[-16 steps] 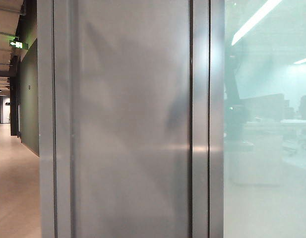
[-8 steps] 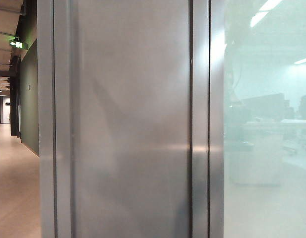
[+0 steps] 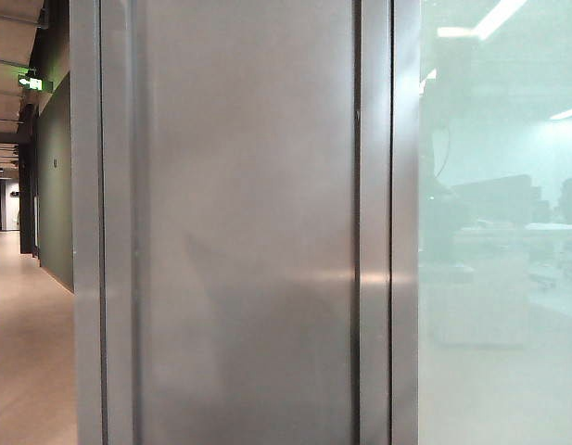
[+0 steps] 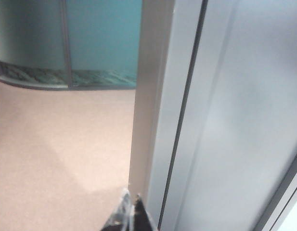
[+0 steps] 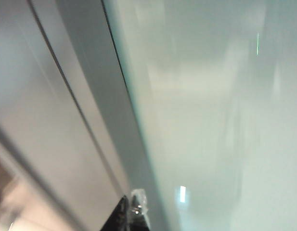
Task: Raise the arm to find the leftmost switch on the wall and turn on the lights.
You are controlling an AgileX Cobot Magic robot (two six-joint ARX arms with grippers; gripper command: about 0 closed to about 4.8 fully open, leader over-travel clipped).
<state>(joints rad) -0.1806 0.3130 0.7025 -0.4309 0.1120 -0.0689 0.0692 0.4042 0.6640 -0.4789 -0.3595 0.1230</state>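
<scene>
Grey wall [image 3: 244,222]; both grippers cropped.

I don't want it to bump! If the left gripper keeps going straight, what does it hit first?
Probably the tall grey metal wall: the left gripper, its tips close together, points at the wall's pale vertical frame strip. Depth is unclear.

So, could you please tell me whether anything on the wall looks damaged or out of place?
Nothing stands out. The wall is smooth and undented, its frame strips straight, and no switch shows on it. The left hand and right hand each show only fingertips near the panel edges.
</scene>
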